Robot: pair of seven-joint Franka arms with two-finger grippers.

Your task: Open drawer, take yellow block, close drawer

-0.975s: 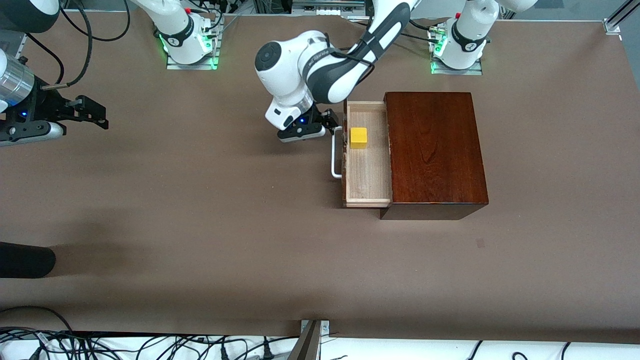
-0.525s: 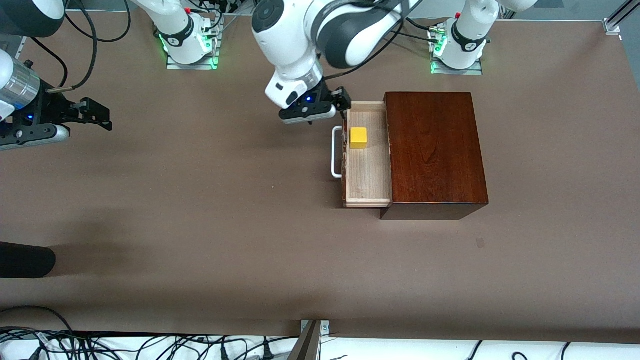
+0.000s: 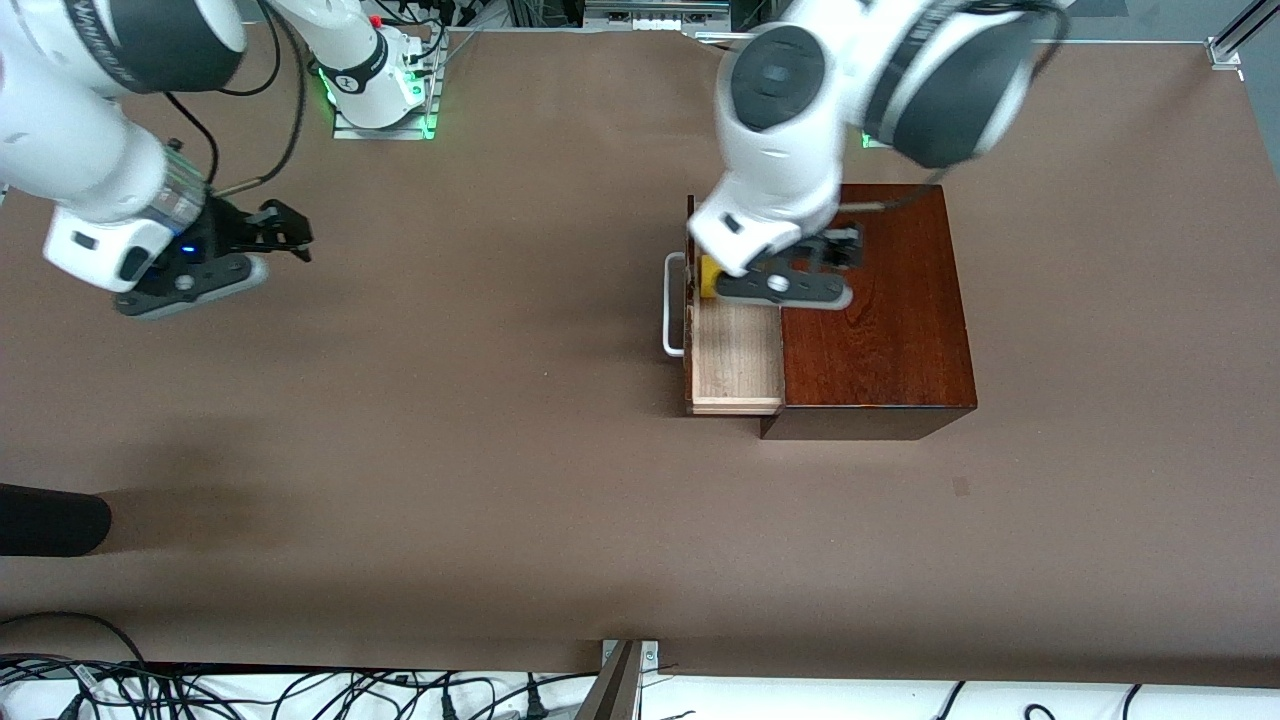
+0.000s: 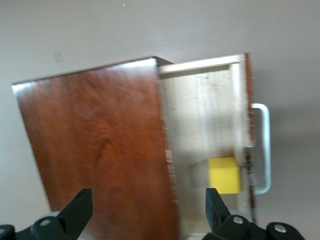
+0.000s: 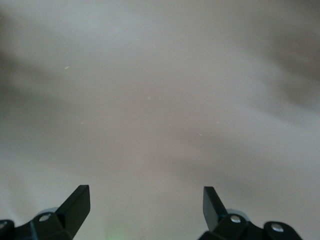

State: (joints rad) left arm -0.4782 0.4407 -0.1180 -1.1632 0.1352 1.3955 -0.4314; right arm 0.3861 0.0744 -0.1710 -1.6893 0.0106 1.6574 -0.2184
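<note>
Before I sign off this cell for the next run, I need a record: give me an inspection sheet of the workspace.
Surface: brown table, bare around the box.
Job's things: drawer pulled open; yellow block inside it, not gripped.
Clutter: nothing seen.
Grippers: left gripper open, over the wooden box and drawer; right gripper open, over bare table at the right arm's end.
Cables: bundles along the table's edges.
Surroundings: dark object at the table's edge.

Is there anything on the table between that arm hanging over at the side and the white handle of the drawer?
Nothing. In the front view, only bare brown table runs from the right gripper, open above it, to the drawer and its white handle.
</note>
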